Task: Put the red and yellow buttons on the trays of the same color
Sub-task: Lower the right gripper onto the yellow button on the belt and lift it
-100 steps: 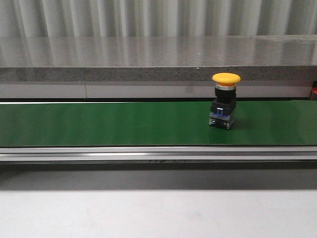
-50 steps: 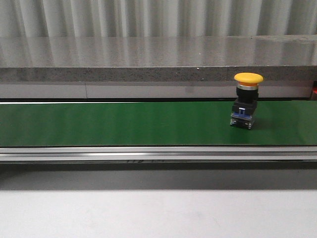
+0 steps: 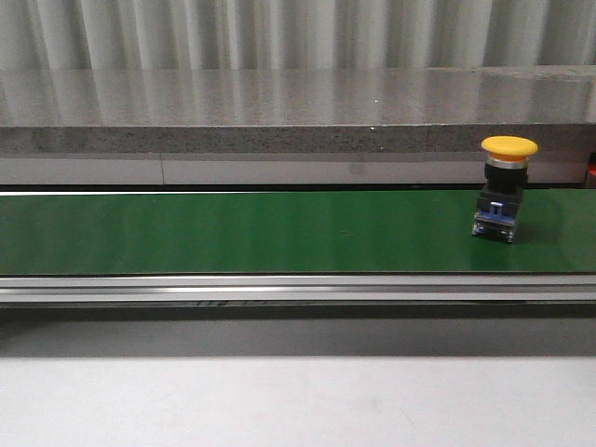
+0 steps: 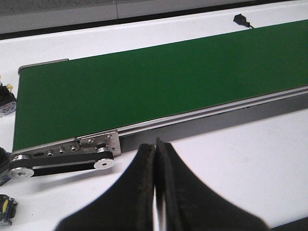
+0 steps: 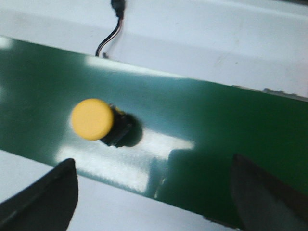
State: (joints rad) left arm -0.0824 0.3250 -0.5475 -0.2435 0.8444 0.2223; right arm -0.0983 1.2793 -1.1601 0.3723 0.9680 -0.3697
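Yellow button upright on green belt

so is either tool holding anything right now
Nothing is held. The left tool is shut on nothing, and the right tool is open above the belt, with the yellow button standing free on it.

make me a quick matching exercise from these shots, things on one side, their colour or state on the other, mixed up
Things:
1. button cap
2. conveyor belt
3. left gripper
4. right gripper

Colour or state:
A. green
B. fingers pressed shut, holding nothing
C. yellow
D. fingers spread wide apart

Pairs: 1-C, 2-A, 3-B, 4-D
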